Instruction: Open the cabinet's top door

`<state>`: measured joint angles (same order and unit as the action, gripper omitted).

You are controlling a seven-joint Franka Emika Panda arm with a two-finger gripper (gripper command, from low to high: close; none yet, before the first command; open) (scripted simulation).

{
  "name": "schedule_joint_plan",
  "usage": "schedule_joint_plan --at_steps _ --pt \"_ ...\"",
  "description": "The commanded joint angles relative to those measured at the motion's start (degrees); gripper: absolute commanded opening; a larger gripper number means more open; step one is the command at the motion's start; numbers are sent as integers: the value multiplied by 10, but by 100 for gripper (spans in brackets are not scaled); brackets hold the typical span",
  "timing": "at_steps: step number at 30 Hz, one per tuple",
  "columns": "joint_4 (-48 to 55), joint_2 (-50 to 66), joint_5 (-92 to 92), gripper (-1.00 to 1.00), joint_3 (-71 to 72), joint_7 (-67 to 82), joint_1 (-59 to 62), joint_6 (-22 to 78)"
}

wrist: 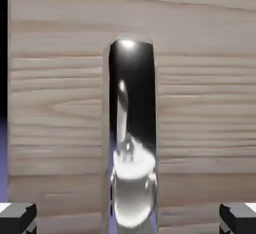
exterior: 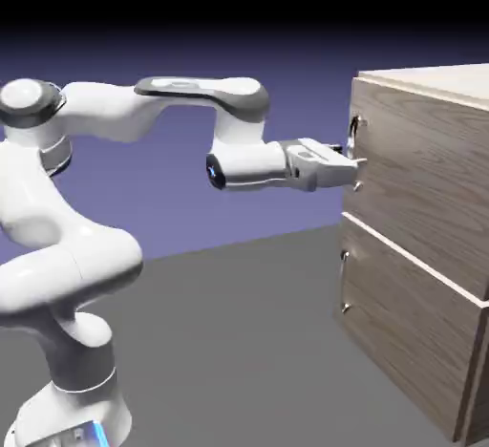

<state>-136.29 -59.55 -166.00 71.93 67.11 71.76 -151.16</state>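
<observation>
- In the exterior view the whole arm is seen, with the cabinet at the right and the grey table beneath; the lower panel with its two small knobs is shown only here.
- In the hand view the frame is filled by the wood grain of the top door, and the handle is shown large and mirror-bright, a detail too small to read in the exterior view.
- The top door is found as the upper front panel of the cabinet, facing the arm; it appears flush with the cabinet's front.
- The handle is set by the door's edge farthest from the camera, its long axis upright in the exterior view and likewise top to bottom in the hand view.
- The forearm is held level, and the gripper is pointed horizontally at the door, its tips at the handle.
- In the hand view the two fingertips are seen at the bottom corners, well apart, with the handle between them and untouched by either.
- The jaws are thus seen parted around the handle, not clamped on it.
</observation>
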Motion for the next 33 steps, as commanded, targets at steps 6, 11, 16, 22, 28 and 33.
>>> schedule_joint_plan --at_steps 6,11,16,22,28,33 --pt "-55 104 3 -100 -89 129 -109 29" --pt "-148 94 100 -100 -191 97 -206 109" --pt "-235 59 219 -100 -295 53 -268 206" --pt "-306 22 368 -100 -415 20 -286 329" --pt "-335 19 518 -100 -528 15 -258 453" --pt "-329 53 642 -100 -618 31 -221 554"
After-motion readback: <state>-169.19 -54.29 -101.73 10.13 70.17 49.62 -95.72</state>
